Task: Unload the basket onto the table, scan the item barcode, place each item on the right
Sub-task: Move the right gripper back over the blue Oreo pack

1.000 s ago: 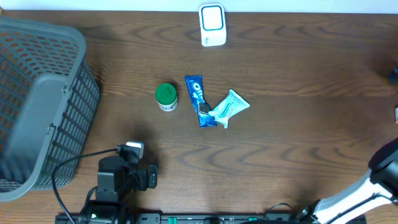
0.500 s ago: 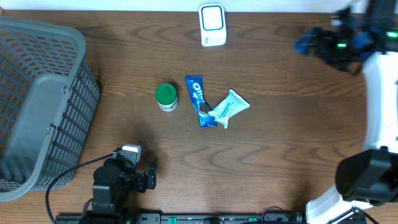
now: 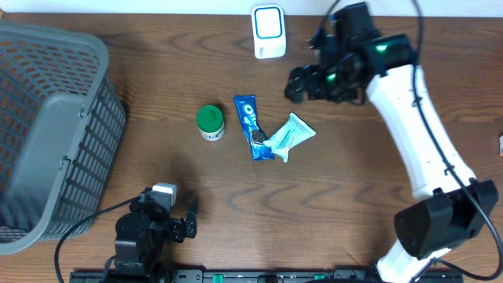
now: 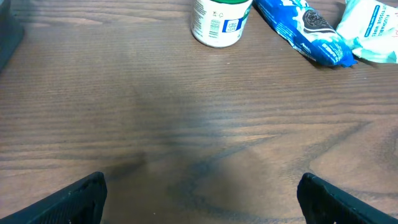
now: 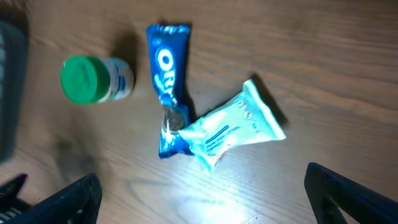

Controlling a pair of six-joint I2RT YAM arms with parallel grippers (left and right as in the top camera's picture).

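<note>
Three items lie mid-table: a green-lidded white jar [image 3: 210, 123], a blue Oreo pack [image 3: 251, 126] and a pale teal pouch [image 3: 289, 136] overlapping the pack's near end. A white scanner [image 3: 268, 31] with a blue screen stands at the back edge. My right gripper [image 3: 297, 84] hovers open, behind and to the right of the pouch; its wrist view looks down on the jar [image 5: 93, 79], Oreo pack [image 5: 169, 74] and pouch [image 5: 233, 127]. My left gripper [image 3: 192, 219] is open near the front edge, facing the jar [image 4: 219, 22] from well short of it.
A grey slatted basket [image 3: 47, 134] fills the table's left side. The right arm [image 3: 416, 118] stretches from its base at the front right diagonally over the table. A cable loops beside the left arm's base [image 3: 86, 228].
The right arm has swung in from the table's right edge to the back middle, just right of the scanner and behind the items. The left arm has hardly shifted.
</note>
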